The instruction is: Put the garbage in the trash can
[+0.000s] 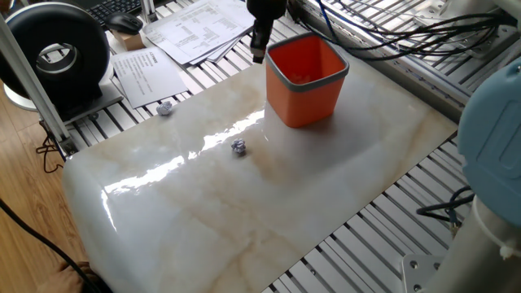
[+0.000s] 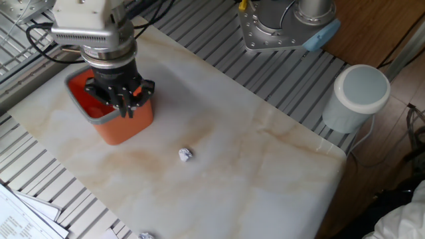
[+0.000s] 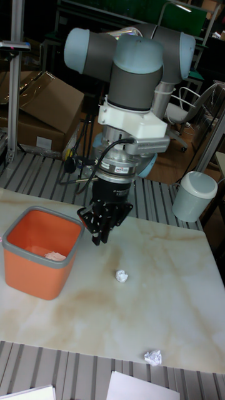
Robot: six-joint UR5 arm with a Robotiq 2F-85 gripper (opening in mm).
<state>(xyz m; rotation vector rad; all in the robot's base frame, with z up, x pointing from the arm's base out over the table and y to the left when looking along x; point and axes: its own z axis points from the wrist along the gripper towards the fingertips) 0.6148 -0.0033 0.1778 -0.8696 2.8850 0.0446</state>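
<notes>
Tool (image 3: 100, 237) hangs in the air just past the rim of the orange trash can (image 3: 25, 269), on the side facing the middle of the worktop (image 1: 326, 187). Fingers pulled in close together, tips nearly meeting, nothing between them as far as the tall view shows.

Trash can sits near one long edge of the marble worktop, toward a corner. Grey rim, upright. One cream tissue wad (image 3: 55, 255) lies inside on the bottom.

Two scraps on the worktop:
- paper ball (image 3: 122, 275) near the middle of the slab, well apart from the can; also seen at (image 1: 238, 146) and (image 2: 185, 155).
- second paper ball (image 3: 152, 357) right at the worktop's edge, close to the printed sheets (image 1: 151, 72); in the one fixed view it sits at (image 1: 165, 107), about on the boundary between marble and the slatted frame.

Off the slab: white lidded bin (image 2: 358, 96) by a far corner, black round device (image 1: 57, 53) near the same end, keyboard and mouse (image 1: 126, 23) behind the sheets.
</notes>
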